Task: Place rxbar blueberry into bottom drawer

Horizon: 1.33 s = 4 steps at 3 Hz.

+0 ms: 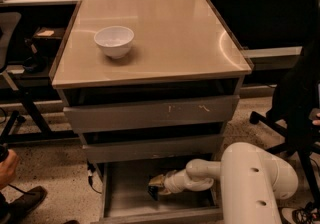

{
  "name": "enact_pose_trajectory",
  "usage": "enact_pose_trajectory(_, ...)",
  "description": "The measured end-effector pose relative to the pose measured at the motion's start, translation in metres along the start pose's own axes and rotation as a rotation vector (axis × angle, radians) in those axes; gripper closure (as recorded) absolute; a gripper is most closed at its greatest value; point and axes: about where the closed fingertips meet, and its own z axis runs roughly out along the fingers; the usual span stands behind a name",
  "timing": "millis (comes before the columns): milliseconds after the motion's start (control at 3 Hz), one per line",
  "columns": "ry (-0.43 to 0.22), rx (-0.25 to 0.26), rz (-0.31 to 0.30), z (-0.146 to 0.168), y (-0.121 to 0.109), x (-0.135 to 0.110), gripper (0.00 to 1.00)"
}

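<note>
Camera view: arm reaches in from 4 o'clock, end effector [156, 184] low inside the open bottom drawer [122, 195]. A small dark shape, prob. the rxbar blueberry [152, 194], sits right at its tip, toward 7 o'clock. Can't tell how far open it is or whether it grips the bar. Looks like the release step. Next calls for letting go onto the drawer floor, then backing out w/o dragging the bar.

White bowl [114, 41] sits at ten o'clock on the table [175, 33], office chair [265, 119] at three o'clock, claw [156, 188] down at six.
</note>
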Motion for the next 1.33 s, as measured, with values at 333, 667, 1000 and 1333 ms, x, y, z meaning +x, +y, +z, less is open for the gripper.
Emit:
enact_pose_trajectory(333, -0.010, 0.017, 0.021, 0.010, -0.010, -0.010, 1.00)
enact_pose_trajectory(667, -0.012, 0.028, 0.043, 0.018, -0.021, -0.017, 1.00)
enact_pose_trajectory(1000, -0.004, 0.039, 0.063, 0.025, -0.028, -0.021, 1.00)
enact_pose_trajectory(1333, 0.021, 0.057, 0.120, 0.030, -0.036, -0.022, 0.81)
